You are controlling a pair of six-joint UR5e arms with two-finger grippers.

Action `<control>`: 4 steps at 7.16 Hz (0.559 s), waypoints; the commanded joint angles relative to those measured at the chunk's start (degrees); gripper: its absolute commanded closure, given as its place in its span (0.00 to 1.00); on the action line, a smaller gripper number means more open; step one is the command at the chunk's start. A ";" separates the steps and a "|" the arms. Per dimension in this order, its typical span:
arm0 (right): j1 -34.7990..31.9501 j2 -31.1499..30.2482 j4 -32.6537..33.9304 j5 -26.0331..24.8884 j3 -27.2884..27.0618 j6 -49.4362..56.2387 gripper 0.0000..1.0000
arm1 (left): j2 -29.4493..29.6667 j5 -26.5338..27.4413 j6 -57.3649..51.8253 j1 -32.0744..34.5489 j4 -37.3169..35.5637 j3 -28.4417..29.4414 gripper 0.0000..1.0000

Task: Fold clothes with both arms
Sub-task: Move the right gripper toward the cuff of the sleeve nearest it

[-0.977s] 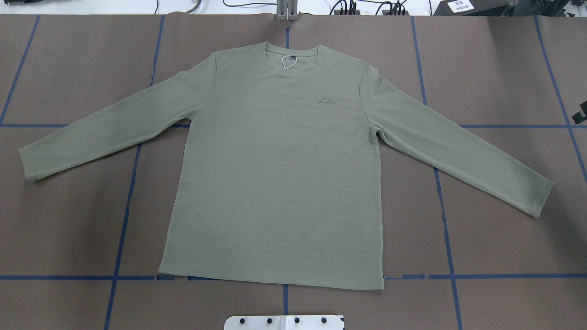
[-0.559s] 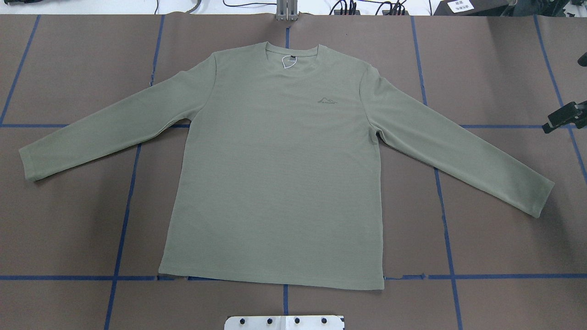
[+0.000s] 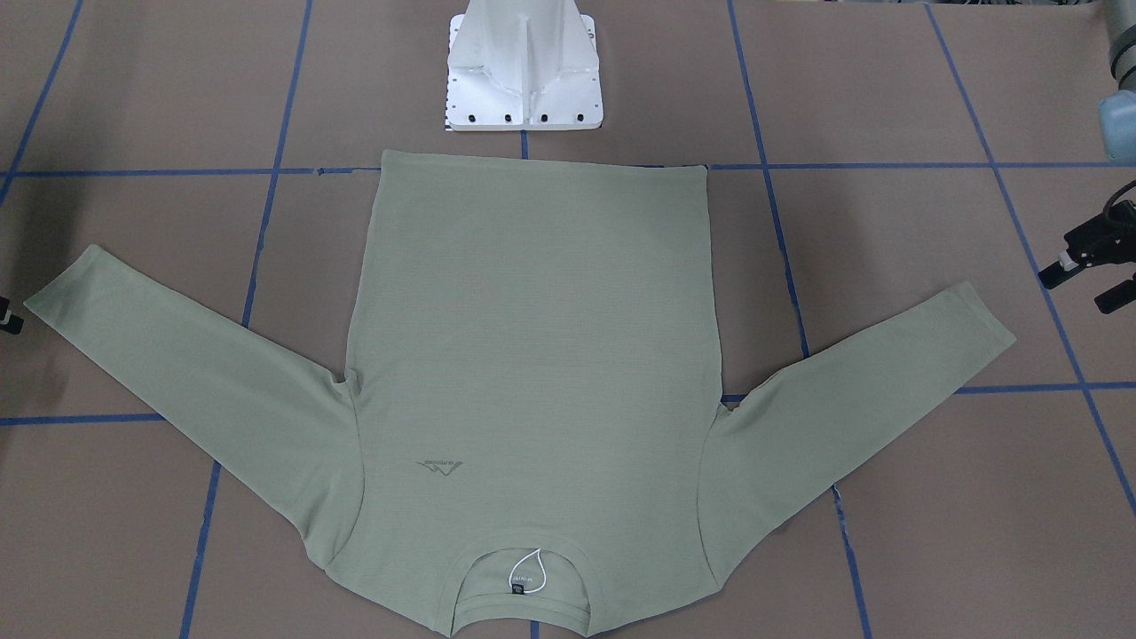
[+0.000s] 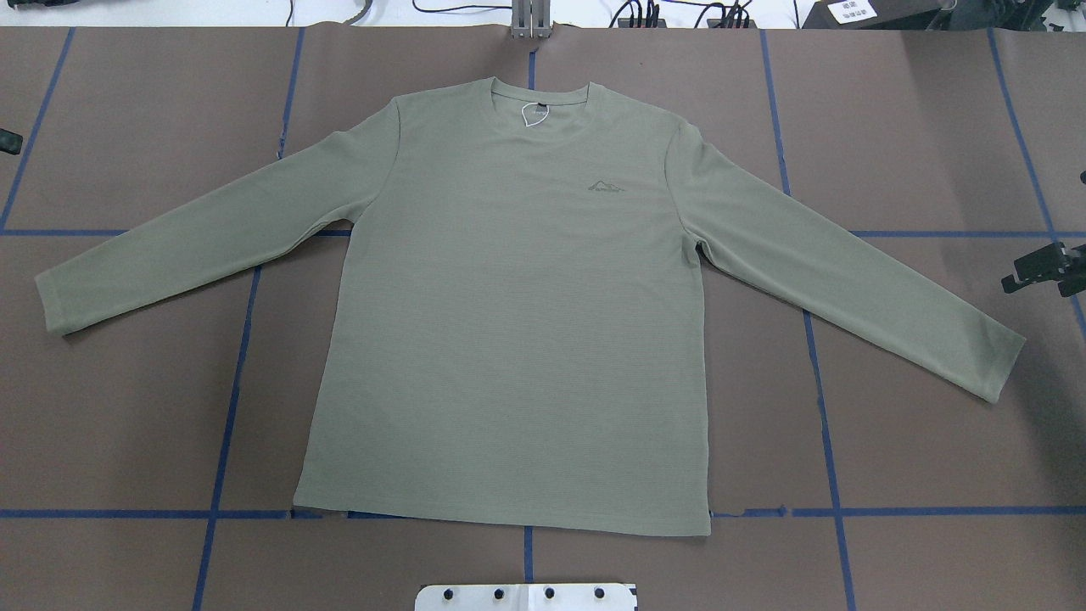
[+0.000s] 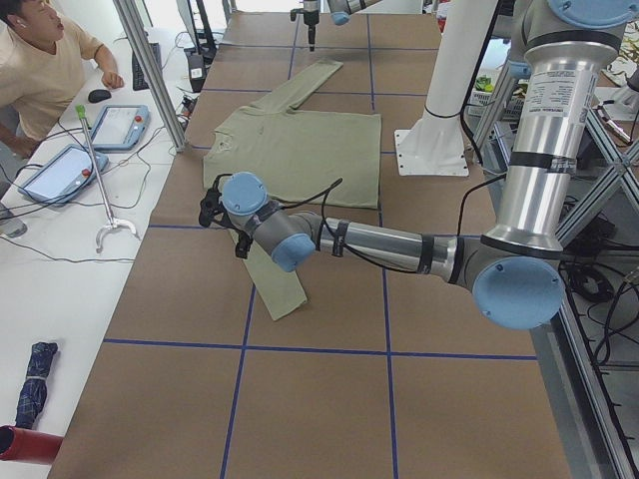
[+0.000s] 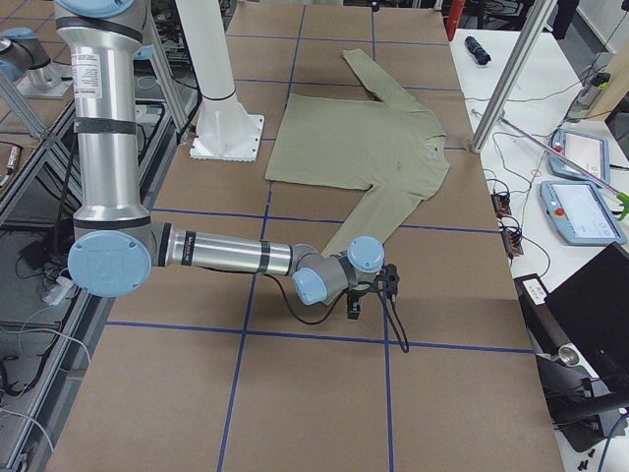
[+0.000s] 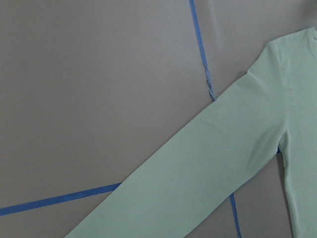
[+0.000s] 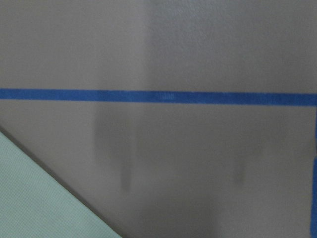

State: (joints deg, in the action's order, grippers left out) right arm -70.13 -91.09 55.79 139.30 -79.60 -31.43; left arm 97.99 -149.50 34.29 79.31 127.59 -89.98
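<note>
A pale sage-green long-sleeved shirt lies flat and face up on the brown table, collar far from the robot, both sleeves spread outward. My right gripper hovers past the right cuff at the table's right side. Its fingers look apart, and its wrist view shows two separate finger shadows beside the sleeve's edge. My left gripper hangs open above the table just beyond the left cuff. In the overhead view it barely shows at the left edge. The left wrist view looks down on the left sleeve. Neither gripper touches the shirt.
The white pedestal base stands just behind the shirt's hem. Blue tape lines grid the brown table cover. A person sits at a side table with tablets past the table's far edge. Bare table surrounds both sleeves.
The right gripper has moved toward the robot along the right edge, closer to the right cuff. The left gripper has just come into view at the left edge. The shirt has not moved.
</note>
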 commanded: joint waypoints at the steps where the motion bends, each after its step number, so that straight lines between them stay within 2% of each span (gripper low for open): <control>1: 2.62 -3.12 -5.76 1.15 0.50 -6.07 0.05 | -0.25 0.08 1.65 -0.38 1.61 -0.89 0.00; 2: 3.50 -3.13 -5.69 1.07 1.02 -6.62 0.07 | -0.60 0.09 1.65 -0.38 1.61 -1.42 0.00; 3: 3.59 -3.04 -5.78 1.06 1.12 -7.06 0.29 | -0.60 0.09 1.65 -0.38 1.61 -1.43 0.00; 4: 3.77 -2.87 -5.86 1.06 1.12 -8.46 0.40 | -0.60 0.09 1.65 -0.38 1.61 -1.43 0.00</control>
State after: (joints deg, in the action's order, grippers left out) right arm -66.69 -94.04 50.13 140.35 -78.59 -38.49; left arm 97.44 -149.42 35.92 78.94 129.18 -91.32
